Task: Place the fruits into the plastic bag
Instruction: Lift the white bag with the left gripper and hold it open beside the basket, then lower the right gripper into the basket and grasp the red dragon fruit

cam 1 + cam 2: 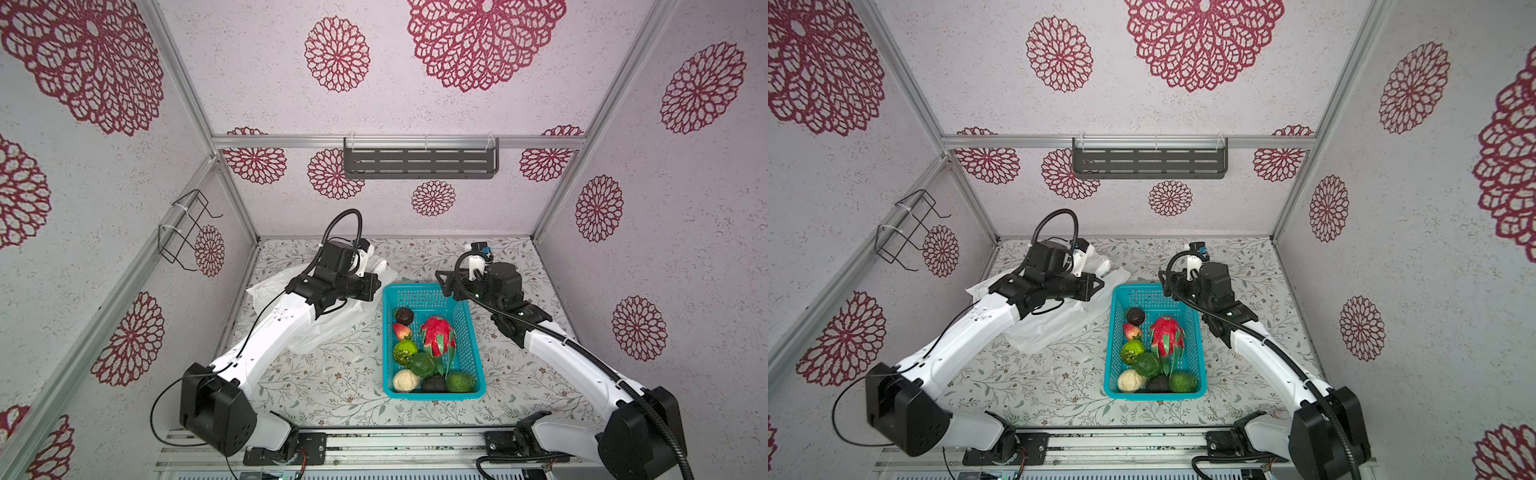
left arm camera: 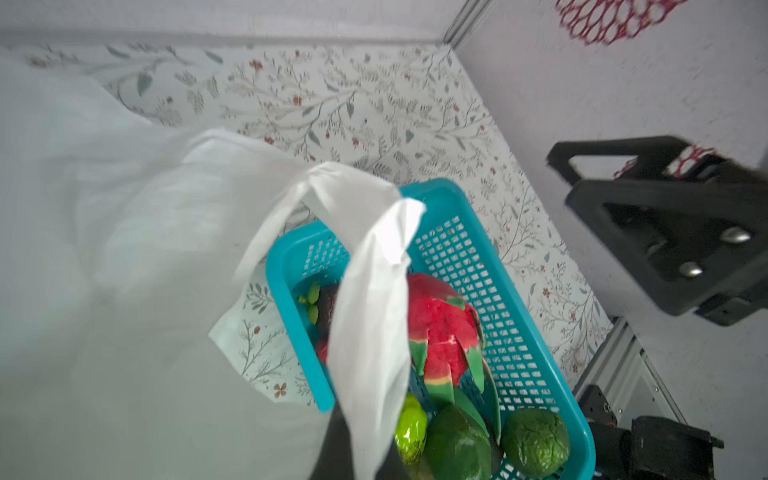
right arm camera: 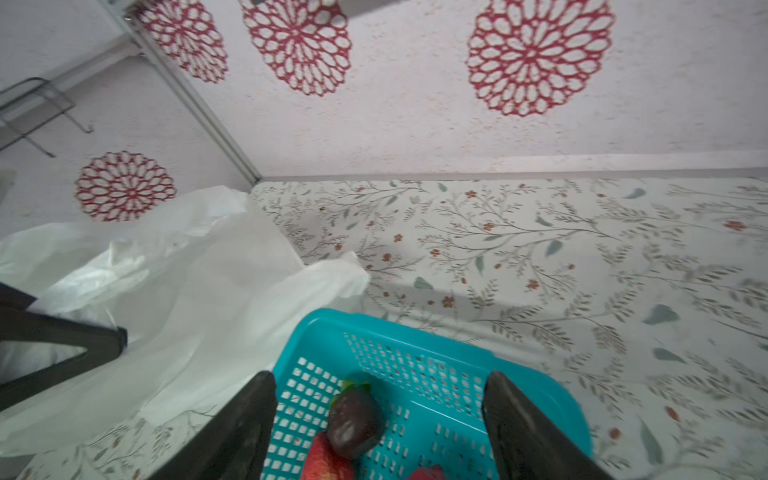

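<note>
The fruits all lie in a turquoise basket (image 1: 474,353): a red-pink dragon fruit (image 1: 438,334), a dark round one (image 1: 404,316), a small red one (image 1: 401,331), green ones (image 1: 405,351), a cream lump (image 1: 406,380) and a dark avocado (image 1: 434,383). The white plastic bag (image 1: 332,328) lies crumpled left of the basket, partly under my left arm. My left gripper (image 1: 374,286) is shut on a loop handle of the plastic bag (image 2: 370,316), lifted over the basket's far left corner. My right gripper (image 3: 380,378) hangs open above the basket's far end, to the right of the dark fruit (image 3: 353,419), holding nothing.
A dark slotted shelf (image 1: 420,162) is fixed to the rear wall. A black wire rack (image 1: 187,232) hangs on the left wall. Walls enclose the floral tabletop (image 1: 332,386) on three sides, and a metal rail (image 1: 395,446) runs along its front.
</note>
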Robot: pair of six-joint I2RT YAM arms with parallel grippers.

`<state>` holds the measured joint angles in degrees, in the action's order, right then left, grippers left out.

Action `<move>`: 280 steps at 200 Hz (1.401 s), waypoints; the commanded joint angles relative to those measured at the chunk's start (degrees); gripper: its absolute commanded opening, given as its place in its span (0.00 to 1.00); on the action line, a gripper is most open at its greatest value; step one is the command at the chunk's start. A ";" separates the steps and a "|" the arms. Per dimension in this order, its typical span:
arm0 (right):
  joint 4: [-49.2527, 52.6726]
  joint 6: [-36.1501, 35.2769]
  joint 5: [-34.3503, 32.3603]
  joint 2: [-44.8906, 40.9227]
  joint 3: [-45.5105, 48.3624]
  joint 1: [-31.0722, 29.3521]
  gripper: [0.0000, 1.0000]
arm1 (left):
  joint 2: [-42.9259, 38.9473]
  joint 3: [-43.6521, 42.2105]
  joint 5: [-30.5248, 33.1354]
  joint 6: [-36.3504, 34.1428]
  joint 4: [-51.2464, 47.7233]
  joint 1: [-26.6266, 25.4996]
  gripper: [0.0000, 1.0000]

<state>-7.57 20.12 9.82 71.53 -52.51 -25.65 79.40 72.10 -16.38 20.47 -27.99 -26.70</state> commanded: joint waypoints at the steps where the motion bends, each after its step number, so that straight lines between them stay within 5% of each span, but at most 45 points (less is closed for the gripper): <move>1: -7.57 4.17 7.68 2.25 -2.42 -1.67 0.81 | -4.52 -0.55 2.60 0.82 12.41 0.06 0.00; 82: -11.25 6.25 14.83 7.96 -5.48 -6.15 0.81 | -8.52 -1.98 14.89 -2.89 13.98 -2.62 0.00; 128: -5.13 2.05 14.59 10.12 -8.45 -8.43 0.81 | -9.96 -2.82 19.41 -3.98 16.53 -4.42 0.00; 177: 6.91 -3.10 1.20 7.26 -8.14 -8.54 0.84 | -9.79 -1.25 15.86 -3.62 15.95 -4.44 0.00; 227: 23.30 -1.74 -12.89 5.36 -7.12 -8.54 0.99 | -11.64 -2.71 31.77 -9.04 18.95 -4.36 0.00; 280: 36.49 0.08 -12.30 7.98 -8.04 -8.63 0.99 | -9.63 -4.40 36.73 -10.53 21.88 -4.42 0.00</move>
<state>19.88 19.16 -0.95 78.74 -59.37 -34.13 68.60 67.00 16.45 11.27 -7.55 -30.83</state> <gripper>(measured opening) 0.989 0.043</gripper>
